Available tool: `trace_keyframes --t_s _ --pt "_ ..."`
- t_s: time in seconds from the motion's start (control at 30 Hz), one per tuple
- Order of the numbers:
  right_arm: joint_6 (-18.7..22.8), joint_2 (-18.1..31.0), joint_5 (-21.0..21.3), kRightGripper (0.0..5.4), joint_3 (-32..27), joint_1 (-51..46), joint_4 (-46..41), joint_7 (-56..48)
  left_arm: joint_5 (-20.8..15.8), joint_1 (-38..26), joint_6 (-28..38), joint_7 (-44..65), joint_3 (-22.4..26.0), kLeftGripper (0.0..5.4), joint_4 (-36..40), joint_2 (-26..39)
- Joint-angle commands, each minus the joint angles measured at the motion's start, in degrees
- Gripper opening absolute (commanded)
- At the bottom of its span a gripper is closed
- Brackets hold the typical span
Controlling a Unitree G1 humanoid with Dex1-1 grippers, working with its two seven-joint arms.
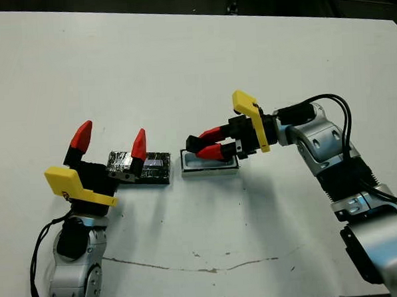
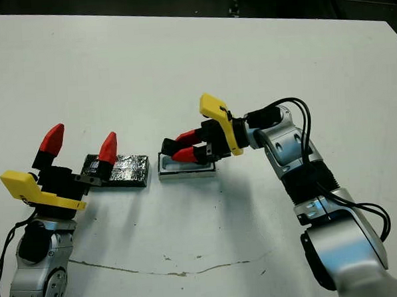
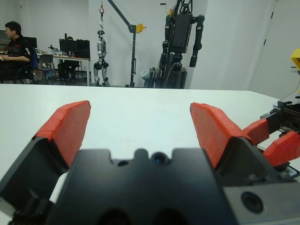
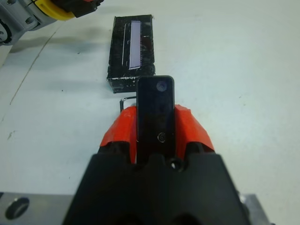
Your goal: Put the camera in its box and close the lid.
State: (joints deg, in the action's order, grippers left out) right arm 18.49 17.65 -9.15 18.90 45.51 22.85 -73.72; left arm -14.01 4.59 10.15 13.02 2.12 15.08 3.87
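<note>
Camera, pinched lengthwise between the right gripper's fingers, its long axis pointing toward the lid, held just over the box. Box and lid lie end to end, slightly apart, mid-table. Left gripper, fingers spread, stands over the lid's near end. White table otherwise offers open room; a workshop with seated people lies beyond.

Bright, even light; soft shadows; wrist views perhaps slightly blurred.
</note>
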Motion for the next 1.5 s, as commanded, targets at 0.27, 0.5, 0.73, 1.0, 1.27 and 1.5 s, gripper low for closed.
trace_keyframes --t_s 0.27,0.5,0.73,1.0,1.27,1.5 --pt "3.5 2.4 2.5 1.66 2.2 -2.7 -0.3 0.4 -0.2 1.0 -0.2 0.2 0.0 5.40 0.1 0.2" --pt "3.0 2.8 2.3 1.66 1.9 -3.9 1.0 0.6 0.4 1.0 0.3 0.2 0.0 5.40 -0.1 0.3" --pt "2.9 3.3 2.7 1.66 2.3 -3.8 0.3 0.6 0.2 1.1 0.0 0.3 -0.2 5.40 0.1 0.2" --pt "4.3 3.9 2.6 2.04 3.2 -3.3 -1.2 -0.1 0.1 1.3 -0.4 0.2 -0.3 5.40 0.3 0.2" --pt "4.5 4.1 1.9 3.11 2.9 -2.4 0.2 -1.3 -0.2 1.3 -0.4 0.1 -0.3 5.40 0.3 0.0" --pt "3.1 5.0 1.8 3.99 1.6 -2.7 -0.5 -1.1 -0.3 1.4 -0.6 0.2 -0.3 5.40 0.4 0.1"
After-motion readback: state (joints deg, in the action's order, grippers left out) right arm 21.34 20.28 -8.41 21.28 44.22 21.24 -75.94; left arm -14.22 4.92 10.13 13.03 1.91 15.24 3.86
